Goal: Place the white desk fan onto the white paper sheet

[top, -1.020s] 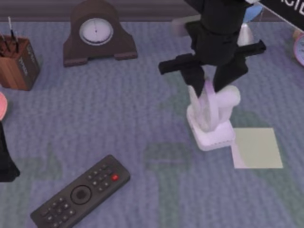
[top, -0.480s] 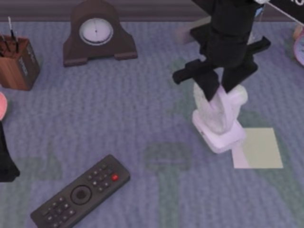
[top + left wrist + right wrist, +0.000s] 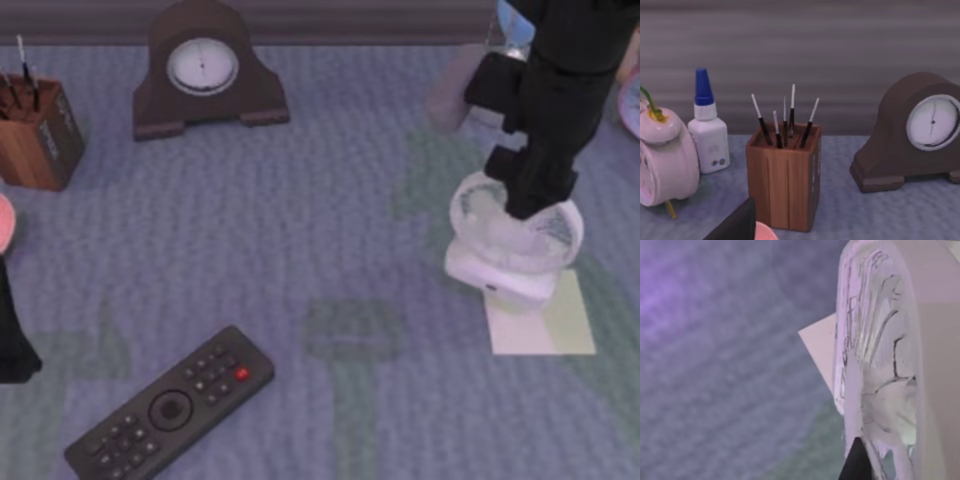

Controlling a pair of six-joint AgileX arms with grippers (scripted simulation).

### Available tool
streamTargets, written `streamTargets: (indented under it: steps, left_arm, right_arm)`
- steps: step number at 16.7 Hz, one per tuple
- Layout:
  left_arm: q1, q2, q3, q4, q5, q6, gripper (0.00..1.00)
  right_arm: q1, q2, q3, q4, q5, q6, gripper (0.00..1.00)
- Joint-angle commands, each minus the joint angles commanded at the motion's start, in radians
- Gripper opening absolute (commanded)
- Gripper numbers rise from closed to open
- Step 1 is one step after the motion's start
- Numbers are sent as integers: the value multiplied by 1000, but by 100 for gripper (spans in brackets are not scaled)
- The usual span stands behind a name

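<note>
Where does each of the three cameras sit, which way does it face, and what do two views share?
Top view: above the table, looking down; right pincer on the white desk fan, partly over the white paper sheet.
Left wrist view: faces the pen holder and mantel clock.
Right wrist view: close on the fan grille.
Shared: clock and pen holder; fan and sheet.

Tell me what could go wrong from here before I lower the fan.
The white desk fan, gripped by its grille in the right end effector, overlaps only the far left corner of the white paper sheet; released now, its base would likely sit mostly off the sheet. It also looks turned in the grip, so it may tip on landing. The left arm is parked at the table's left edge.
</note>
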Motion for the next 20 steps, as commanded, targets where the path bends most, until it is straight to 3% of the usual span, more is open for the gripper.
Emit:
streamTargets:
  steps: [4, 8, 16, 20]
  left_arm:
    - [0, 0, 0, 0, 0, 0, 100]
    - [0, 0, 0, 0, 0, 0, 100]
    - [0, 0, 0, 0, 0, 0, 100]
    - [0, 0, 0, 0, 0, 0, 100]
  right_arm:
    - [-57, -86, -116, 31, -3, -366, 0]
    - [-98, -149, -206, 54, -5, -581, 0]
    - [-102, -163, -232, 63, -5, -626, 0]
    - [-108, -160, -328, 167, -5, -626, 0]
